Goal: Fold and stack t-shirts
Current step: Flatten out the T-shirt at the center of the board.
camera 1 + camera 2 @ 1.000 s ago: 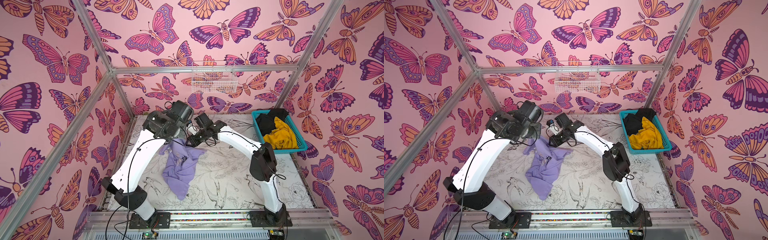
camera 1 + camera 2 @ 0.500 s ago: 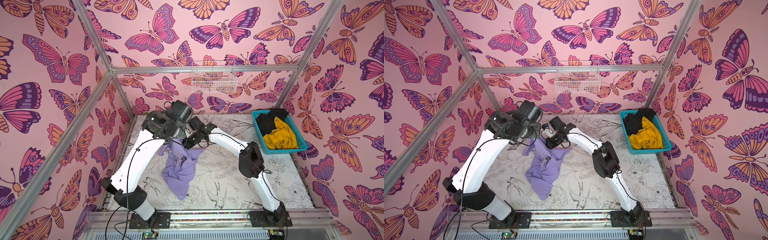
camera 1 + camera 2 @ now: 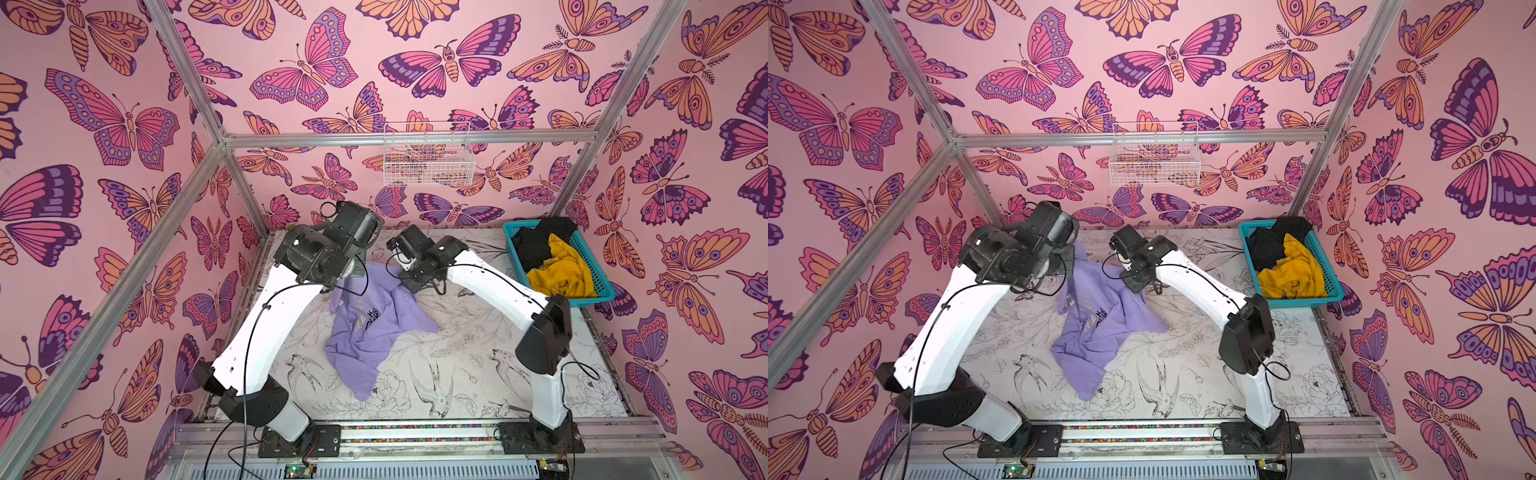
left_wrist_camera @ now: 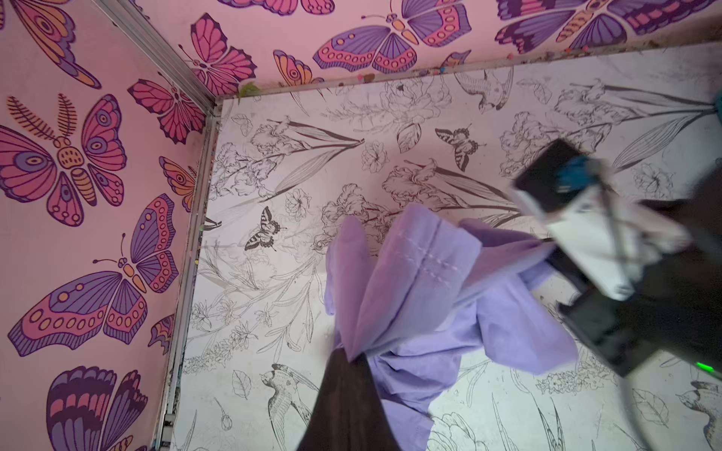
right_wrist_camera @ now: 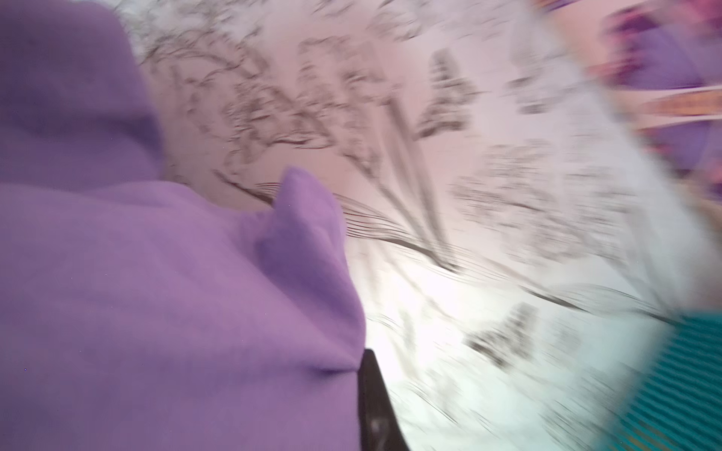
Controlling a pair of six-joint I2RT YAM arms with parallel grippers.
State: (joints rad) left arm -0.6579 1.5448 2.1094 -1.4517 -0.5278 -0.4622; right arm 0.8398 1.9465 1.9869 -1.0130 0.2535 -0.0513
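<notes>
Lavender t-shirt [image 3: 374,328]: centre of frame in both top views, crumpled on the surface [image 3: 457,374], far edge lifted.
Left fingers [image 4: 344,390]: clamped on a stitched hem.
Right fingers [image 5: 373,402]: pinching another bunch of that shirt.
Mustard t-shirt [image 3: 561,270], black t-shirt [image 3: 536,245]: heaped in the teal basket [image 3: 598,291], right of frame.
Progress: nothing folded or stacked; you seem to be spreading the first of three.

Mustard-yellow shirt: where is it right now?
In both top views the mustard-yellow shirt lies crumpled in the teal basket at the far right corner of the table, with the black shirt behind it.
</notes>
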